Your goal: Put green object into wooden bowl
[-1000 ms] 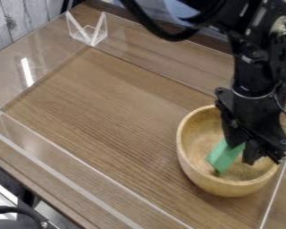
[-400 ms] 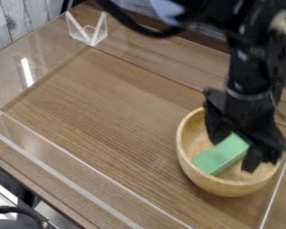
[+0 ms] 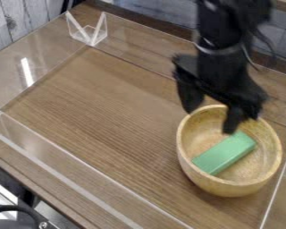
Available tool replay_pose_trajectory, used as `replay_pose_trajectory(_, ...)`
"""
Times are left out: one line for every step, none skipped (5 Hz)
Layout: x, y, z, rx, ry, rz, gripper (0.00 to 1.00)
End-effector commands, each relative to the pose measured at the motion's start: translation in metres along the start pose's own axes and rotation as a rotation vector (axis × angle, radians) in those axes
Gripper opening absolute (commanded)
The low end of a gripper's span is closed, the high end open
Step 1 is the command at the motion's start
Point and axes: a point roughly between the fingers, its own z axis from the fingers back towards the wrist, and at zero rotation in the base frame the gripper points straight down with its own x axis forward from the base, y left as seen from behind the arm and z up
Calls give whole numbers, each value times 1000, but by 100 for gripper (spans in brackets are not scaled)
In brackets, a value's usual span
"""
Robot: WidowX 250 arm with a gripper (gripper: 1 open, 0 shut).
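On the brown wood-grain table, the black robot gripper hangs with its jaws spread wide and empty above the far rim of the round, light tan wooden bowl. The flat bright green rectangular block lies slantwise inside the bowl, unheld. The placing looks done; the next move only calls for drawing clear.

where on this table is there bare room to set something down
The wide wood tabletop left of the wooden bowl is bare, from the clear front wall to the back corner. The right side is crowded: the bowl holds the green object, and the open gripper hangs over its rim.
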Motion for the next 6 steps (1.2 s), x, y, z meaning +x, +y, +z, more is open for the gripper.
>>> replay_pose_trajectory(-2, 32, 22, 42, -43, 112, 100)
replay_pose_trajectory(-20, 70, 27, 90, -32, 190, 100)
replay_pose_trajectory(-38, 99, 29, 96, -32, 219, 100)
replay_pose_trajectory(-44, 118, 19, 78, -20, 166, 100)
replay_pose_trajectory(-41, 129, 9, 84, -3, 160, 100)
replay_pose_trajectory(-45, 144, -8, 83, 18, 132, 100)
